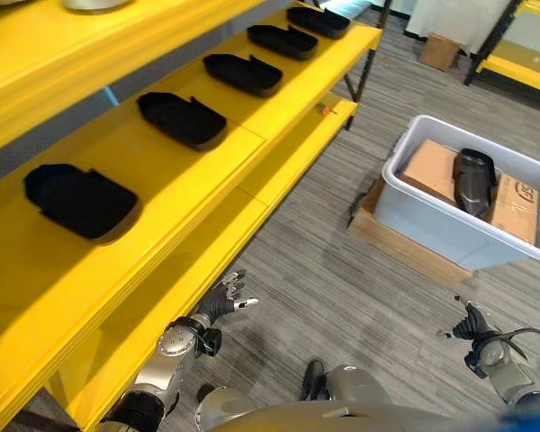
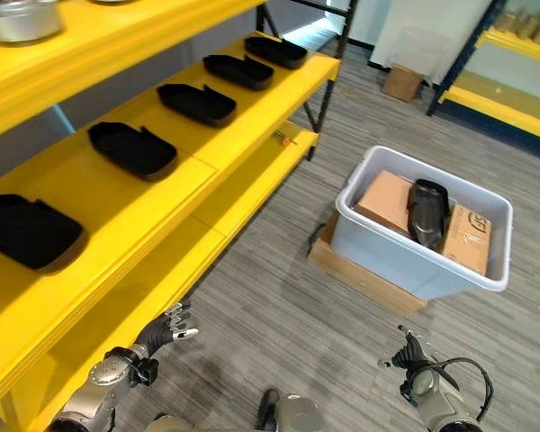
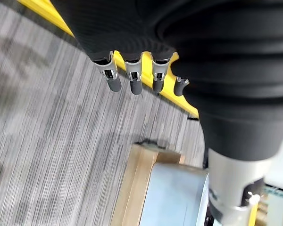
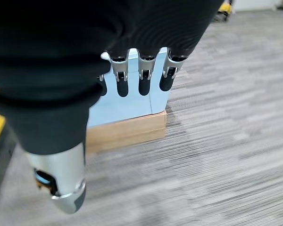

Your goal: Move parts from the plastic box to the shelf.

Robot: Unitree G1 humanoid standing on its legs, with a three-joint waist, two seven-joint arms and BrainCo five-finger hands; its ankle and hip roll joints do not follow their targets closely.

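A pale plastic box [image 1: 432, 225] stands on a flat wooden base on the floor at the right. Inside it one black part [image 1: 473, 180] lies on top of cardboard boxes [image 1: 430, 169]. Several black parts [image 1: 182, 119] sit in a row on the yellow shelf [image 1: 162, 193] at the left. My left hand [image 1: 223, 301] hangs low beside the shelf's lower board, fingers relaxed and holding nothing. My right hand [image 1: 471, 323] hangs low in front of the box, fingers also straight and empty. The right wrist view shows the box [image 4: 132, 101] past the fingers [image 4: 144, 82].
A lower yellow board [image 1: 279, 171] juts out under the main shelf. A small cardboard box [image 1: 439, 51] and another yellow rack [image 1: 517, 63] stand at the back right. Grey striped floor [image 1: 324, 288] lies between shelf and box.
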